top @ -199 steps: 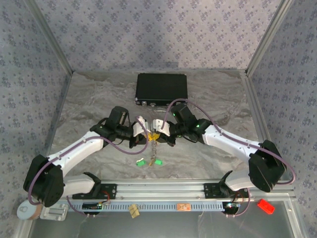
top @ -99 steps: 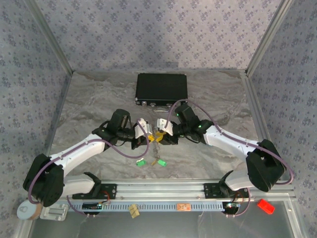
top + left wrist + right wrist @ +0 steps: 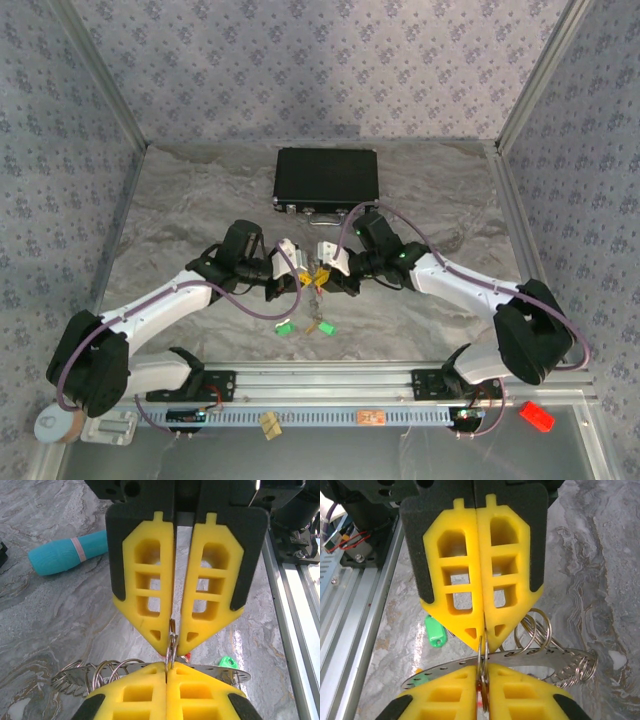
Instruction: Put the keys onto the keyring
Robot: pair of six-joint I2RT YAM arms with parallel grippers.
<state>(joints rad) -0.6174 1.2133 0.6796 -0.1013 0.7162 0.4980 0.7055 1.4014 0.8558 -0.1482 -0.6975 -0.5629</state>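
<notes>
A: Entry. Claws first: what do you read?

B: Left gripper clenched, yellow pads flush against each other. Right gripper still closing, its tips slightly apart. They meet tip to tip above the middle of the tabletop, toward its near edge.

A: Grasping what?

B: The keyring. It is a flat silvery band punched with holes, carrying a bunch of wire loops. One small split ring stands upright between the claws, and the left claw nips it while the right closes around it. The band runs crosswise just between the two sets of tips.

A: So the keyring is off the surface?

B: Held up between the claws, yes. The loop bunch sticks out toward the far edge. Whether any part touches the marble, I cannot tell.

A: Keys?

B: Two keys with green heads lie flat on the tabletop, nearer the near edge than the claws. The second one sits to the right of the first, near it but apart. Neither is touched by a claw.

A: Bystanders?

B: Black case, lid down, centred near the far edge. Teal cylinder on its side on the marble, well apart from the claws. Red block beyond the rail, off the tabletop, toward the right end.
</notes>
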